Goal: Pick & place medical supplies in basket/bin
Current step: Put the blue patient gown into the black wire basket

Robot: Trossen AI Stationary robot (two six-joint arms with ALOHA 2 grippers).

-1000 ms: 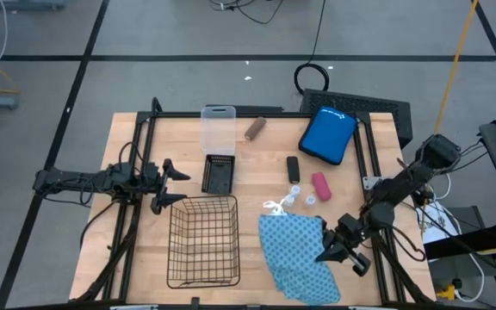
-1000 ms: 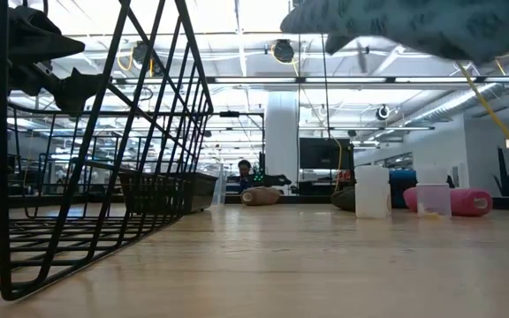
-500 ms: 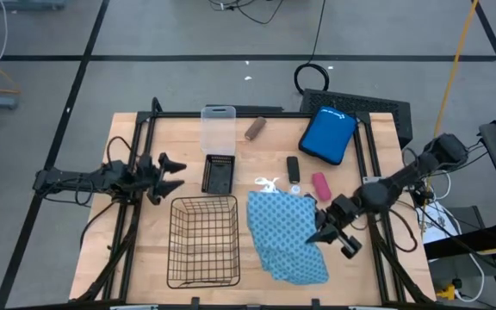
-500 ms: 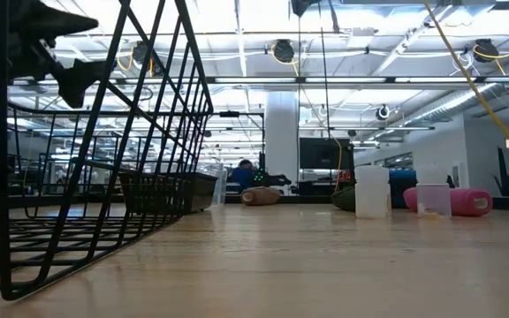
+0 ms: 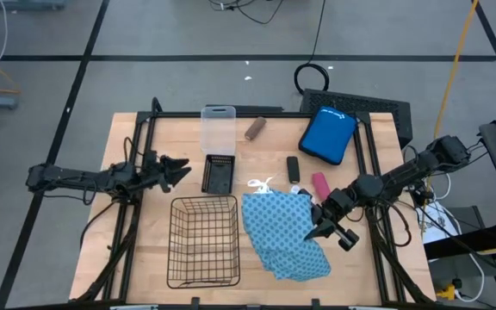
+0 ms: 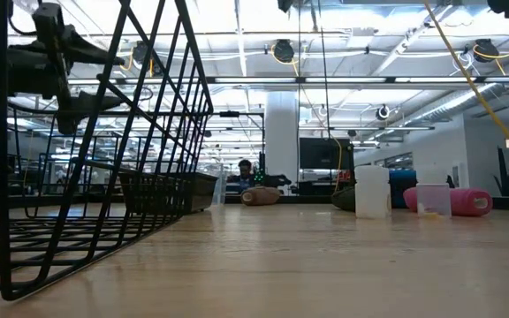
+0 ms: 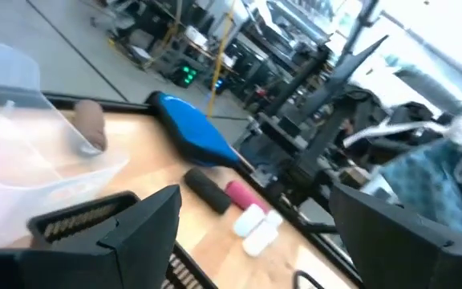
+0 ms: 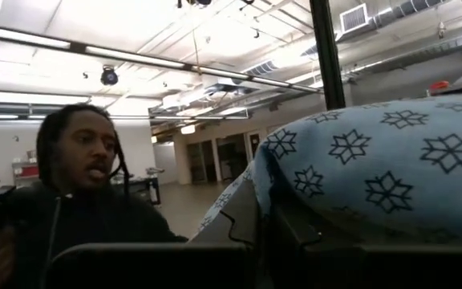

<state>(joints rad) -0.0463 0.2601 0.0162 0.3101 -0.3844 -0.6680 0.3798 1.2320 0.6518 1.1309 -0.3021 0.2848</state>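
The folded teal patterned cloth (image 5: 275, 234) hangs in the air just right of the black wire-mesh basket (image 5: 203, 242), out of the low view. My right gripper (image 5: 316, 230) is shut on its right side. Beyond it on the table lie a black block (image 5: 293, 168), a pink roll (image 5: 319, 185) and, far back, a brown roll (image 5: 255, 129). White-capped vials (image 6: 371, 192) stand upright on their bases. My left gripper (image 5: 176, 170) waits open and level at the table's left, beyond the basket's far left corner. My right gripper holds the cloth at its right edge (image 5: 308, 231), coming from the table's right with the fingers slanting upward. The cloth bulges over the fingers (image 8: 375, 172) and hides the place of contact. It hangs slack, lifted clear of the table.
A small solid black tray (image 5: 220, 173) and a clear plastic box (image 5: 218, 129) sit beyond the basket. A blue pouch (image 5: 327, 135) lies at the far right. A person (image 8: 74, 193) shows in the room behind. Black frame rails run along the table's edges.
My right gripper has carried the cloth up and toward the table's left and far side, closer to the basket; the cloth has risen out of the low view. My left gripper has rolled about its own axis while shifting a little.
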